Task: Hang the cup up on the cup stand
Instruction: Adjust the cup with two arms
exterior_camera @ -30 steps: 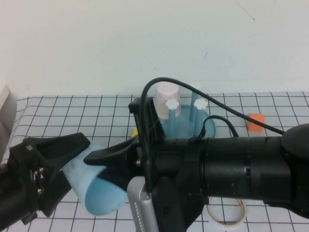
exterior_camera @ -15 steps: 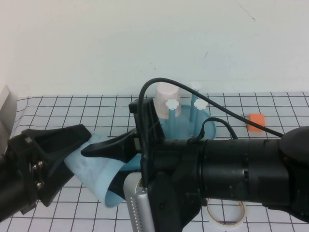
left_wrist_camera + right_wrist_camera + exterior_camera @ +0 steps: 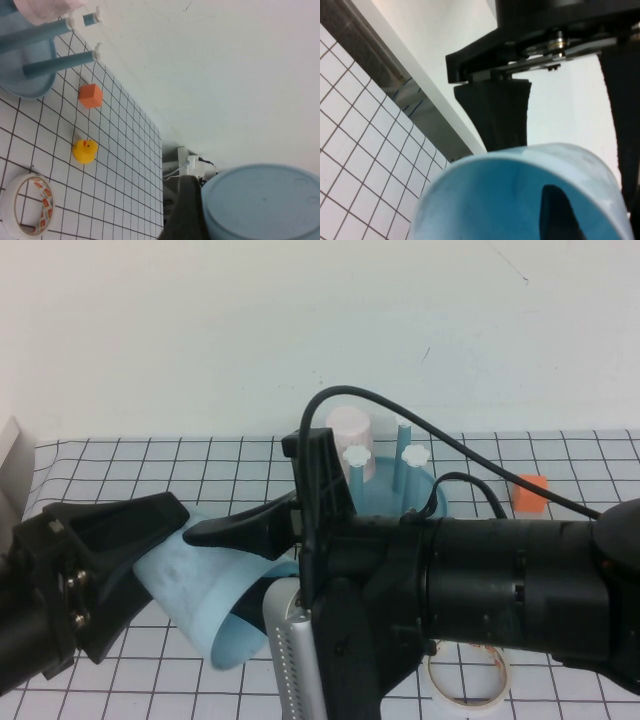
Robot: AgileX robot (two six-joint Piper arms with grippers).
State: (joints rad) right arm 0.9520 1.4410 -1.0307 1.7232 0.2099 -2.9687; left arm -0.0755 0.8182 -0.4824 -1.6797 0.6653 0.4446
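Note:
The light blue cup (image 3: 215, 590) is held tilted above the table at the front left, its mouth toward the camera. My left gripper (image 3: 135, 575) is wide open around its base end; the left wrist view shows the cup's bottom (image 3: 260, 205) beside one finger (image 3: 187, 212). My right gripper (image 3: 215, 560) is open astride the cup's rim, one finger (image 3: 235, 533) over the outside and one finger (image 3: 560, 215) inside the cup (image 3: 495, 200). The teal cup stand (image 3: 432, 502) with white-capped pegs (image 3: 355, 456) stands behind, and also shows in the left wrist view (image 3: 30, 80).
A pale pink cup (image 3: 350, 435) hangs upside down on a back peg. An orange cube (image 3: 529, 493), a tape roll (image 3: 465, 680) and a yellow duck (image 3: 85, 151) lie on the gridded mat to the right. The right arm (image 3: 500, 580) hides the middle of the table.
The cup has been lifted slightly at its base end. My right gripper has opened wider, its finger now along the cup's upper wall.

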